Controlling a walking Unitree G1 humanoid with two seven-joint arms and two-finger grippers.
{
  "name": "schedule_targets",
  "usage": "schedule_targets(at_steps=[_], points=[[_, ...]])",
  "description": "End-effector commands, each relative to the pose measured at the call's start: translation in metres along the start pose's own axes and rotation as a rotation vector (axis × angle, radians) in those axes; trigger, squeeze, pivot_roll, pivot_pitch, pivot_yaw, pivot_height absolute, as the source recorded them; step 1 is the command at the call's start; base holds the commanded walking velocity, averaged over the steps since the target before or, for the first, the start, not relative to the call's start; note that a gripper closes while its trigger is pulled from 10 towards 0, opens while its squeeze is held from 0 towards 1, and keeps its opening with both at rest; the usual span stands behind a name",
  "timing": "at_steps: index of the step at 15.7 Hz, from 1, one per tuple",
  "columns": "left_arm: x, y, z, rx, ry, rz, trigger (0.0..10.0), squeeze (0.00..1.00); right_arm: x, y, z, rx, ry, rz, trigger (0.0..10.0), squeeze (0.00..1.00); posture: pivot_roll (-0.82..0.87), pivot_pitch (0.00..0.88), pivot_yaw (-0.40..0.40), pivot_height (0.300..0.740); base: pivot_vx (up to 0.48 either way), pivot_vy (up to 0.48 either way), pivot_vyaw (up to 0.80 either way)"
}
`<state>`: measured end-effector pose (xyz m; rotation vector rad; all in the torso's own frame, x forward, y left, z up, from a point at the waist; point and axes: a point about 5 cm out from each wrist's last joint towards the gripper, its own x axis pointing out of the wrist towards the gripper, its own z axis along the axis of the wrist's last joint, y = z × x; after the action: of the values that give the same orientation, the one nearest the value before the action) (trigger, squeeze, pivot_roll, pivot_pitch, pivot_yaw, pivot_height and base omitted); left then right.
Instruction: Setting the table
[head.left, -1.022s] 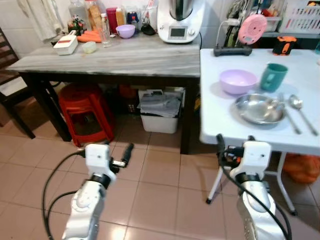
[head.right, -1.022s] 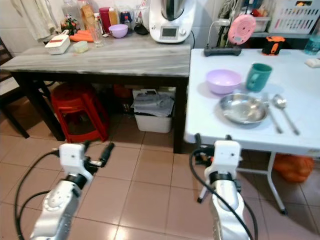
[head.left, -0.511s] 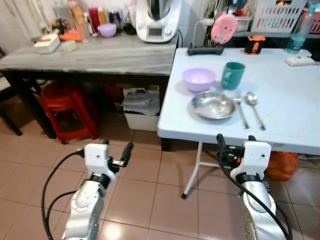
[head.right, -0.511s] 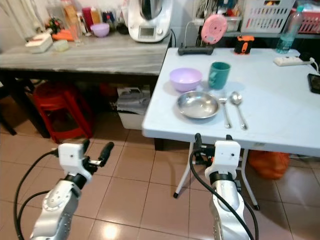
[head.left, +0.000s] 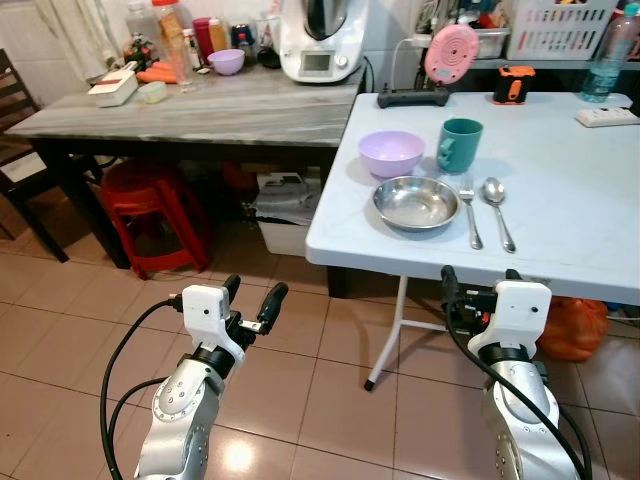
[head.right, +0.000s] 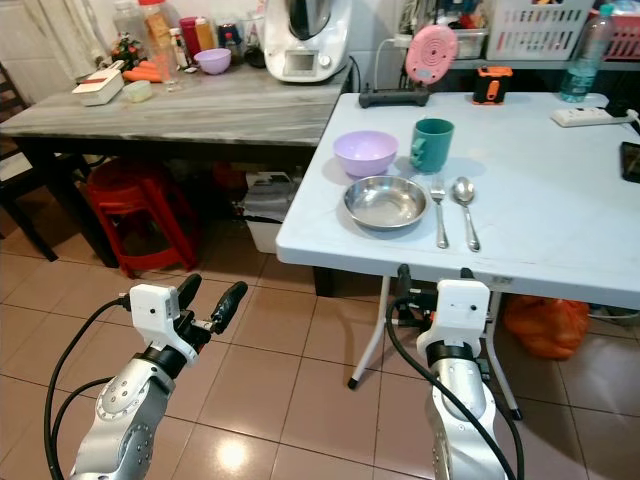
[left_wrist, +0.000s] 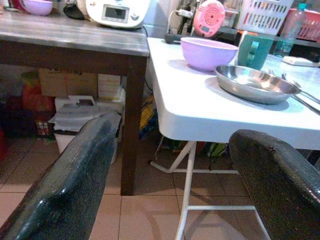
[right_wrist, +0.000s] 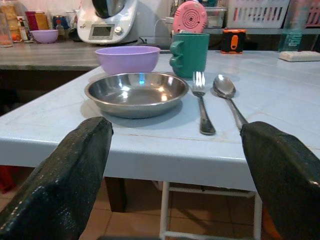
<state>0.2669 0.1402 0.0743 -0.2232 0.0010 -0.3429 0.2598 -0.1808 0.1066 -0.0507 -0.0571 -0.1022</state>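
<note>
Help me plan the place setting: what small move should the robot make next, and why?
Probably move the right gripper forward over the white table edge. It hangs open and empty just in front of the edge, while the steel plate, fork and spoon lie on top just ahead.

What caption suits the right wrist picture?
Open right gripper faces a steel plate, fork and spoon on the white table.

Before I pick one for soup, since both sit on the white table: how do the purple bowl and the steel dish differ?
The purple bowl is matte lilac and deep-walled; the steel dish is shiny metal, wider and shallower. The bowl sits farther from the robot, left of the green mug; the dish sits nearer, left of the fork. Both are round, upright and look empty.
</note>
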Motion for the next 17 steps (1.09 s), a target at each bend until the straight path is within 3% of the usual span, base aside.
schedule_targets(at_steps=[1, 17], points=[[0.0005, 0.0009, 0.0063, 0.011, -0.016, -0.017, 10.0, 0.00, 0.0011, 0.0029, 0.0033, 0.006, -0.010, 0.011, 10.0, 0.00, -0.05, 0.000, 0.090, 0.740, 0.386, 0.000, 0.00], [-0.0014, -0.0004, 0.0048, -0.006, -0.005, -0.033, 10.0, 0.00, -0.0005, 0.0041, 0.0032, 0.010, -0.009, 0.020, 10.0, 0.00, -0.05, 0.000, 0.085, 0.740, 0.413, 0.000, -0.03]])
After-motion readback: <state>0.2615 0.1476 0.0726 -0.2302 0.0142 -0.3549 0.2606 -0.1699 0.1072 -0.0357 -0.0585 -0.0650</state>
